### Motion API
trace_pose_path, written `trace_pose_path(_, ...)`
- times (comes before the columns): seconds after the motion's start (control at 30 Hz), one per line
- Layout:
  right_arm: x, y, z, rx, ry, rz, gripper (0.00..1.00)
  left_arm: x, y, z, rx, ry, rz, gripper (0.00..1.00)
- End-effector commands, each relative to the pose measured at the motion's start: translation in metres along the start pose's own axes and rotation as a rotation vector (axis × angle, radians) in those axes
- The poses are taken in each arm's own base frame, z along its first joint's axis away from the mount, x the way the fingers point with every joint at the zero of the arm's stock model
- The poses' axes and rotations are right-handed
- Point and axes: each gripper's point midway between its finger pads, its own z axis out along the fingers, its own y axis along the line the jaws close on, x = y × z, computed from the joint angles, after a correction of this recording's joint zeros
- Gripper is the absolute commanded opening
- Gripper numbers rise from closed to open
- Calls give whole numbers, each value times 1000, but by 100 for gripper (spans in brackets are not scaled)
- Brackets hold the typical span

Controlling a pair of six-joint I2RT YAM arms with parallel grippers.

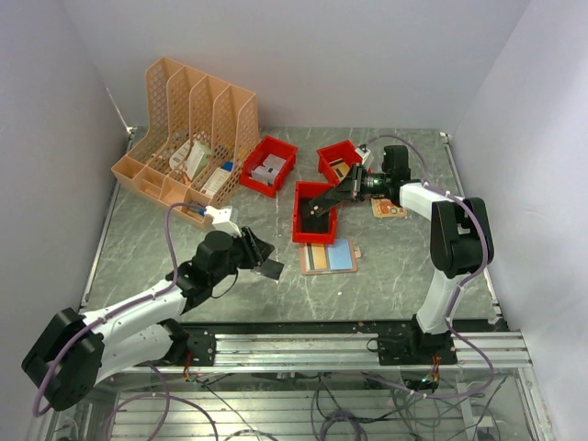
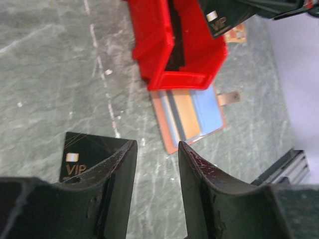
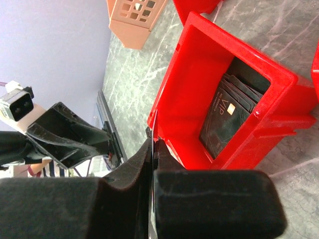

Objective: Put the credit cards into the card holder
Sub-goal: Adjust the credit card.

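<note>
Red bin [image 3: 199,69] of black VIP cards [image 3: 228,117] beside open pink card holder [image 2: 158,117]

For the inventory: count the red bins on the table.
3. A bin beside the orange file rack, a bin further right at the back, a bin in front, just behind the open card holder. None looks hidden.

Left arm [image 1: 138,317] is extended forward and low, left end effector [image 2: 157,149] parted, nothing gripped. Right arm [image 1: 455,234] is reached leftward, right end effector [image 3: 152,145] clamped on card [image 2: 215,21].
</note>
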Motion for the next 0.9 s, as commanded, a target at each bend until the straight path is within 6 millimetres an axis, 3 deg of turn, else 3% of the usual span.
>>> trace_pose_path(0.0,-5,13,-2,-28,-12,-10,0,-15,-37,2,169,-40,-76,50)
trace_pose_path(0.23,-6,10,-6,66,-39,307,0,-29,-78,8,325,-34,-168,52)
trace_pose_path(0.43,1,33,-19,-32,5,598,0,-51,-97,-1,400,-80,-269,55)
trace_pose_path(0.67,5,72,-34,-148,57,644,0,-70,-111,-21,502,-141,-361,62)
trace_pose_path(0.87,18,86,-43,-172,87,640,0,-77,-122,-32,592,-159,-443,69)
